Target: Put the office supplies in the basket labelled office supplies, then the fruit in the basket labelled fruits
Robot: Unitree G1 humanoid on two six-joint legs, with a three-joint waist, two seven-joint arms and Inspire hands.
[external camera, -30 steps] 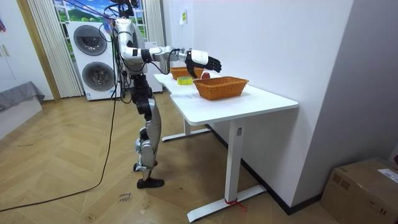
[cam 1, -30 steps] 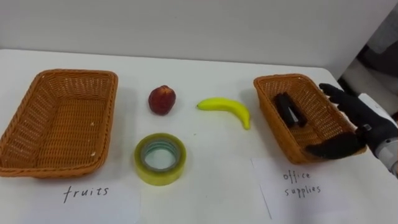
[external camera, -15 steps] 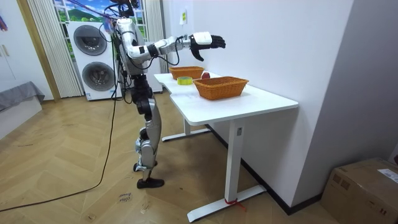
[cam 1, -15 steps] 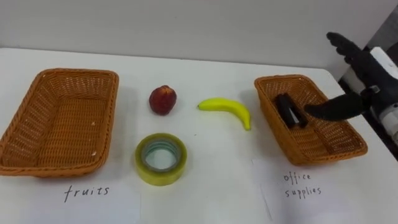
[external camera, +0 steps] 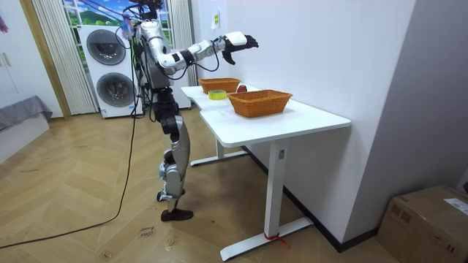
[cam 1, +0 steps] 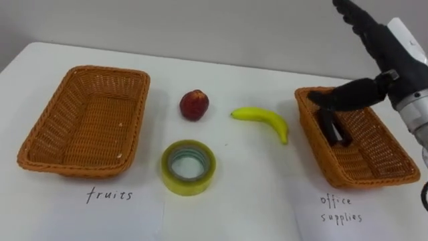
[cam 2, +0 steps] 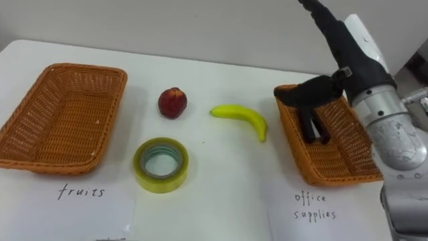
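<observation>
- Progress, judged: 1 of 4 items sorted. A black, oblong, stapler-like item [cam 1: 336, 129] lies in the right brown wicker basket [cam 1: 374, 175], which I take for the office-supplies basket.
- Left brown wicker basket [cam 1: 40, 148] holds nothing.
- 3 items wait on the white worktop [cam 1: 231, 211] between the baskets: a round red fruit [cam 1: 194, 105], a yellow banana [cam 1: 262, 120] and a yellowish roll of clear tape [cam 1: 188, 167].
- Left to do: fruit and banana to the left basket, tape to the right one.
- Right robot hand [cam 1: 380, 60]: raised above the right basket's far end, fingers spread and straight, thumb out over the basket, holding nothing.
- Banana: long axis runs left to right, bowed away from the robot. Its right end dips toward the robot, just beside the right basket's rim. Which end is the stem, cannot tell.
- Tape: lying flat, hole facing up, nearest the robot of the 3.
- Black item: long axis runs near to far along the basket's length.
</observation>
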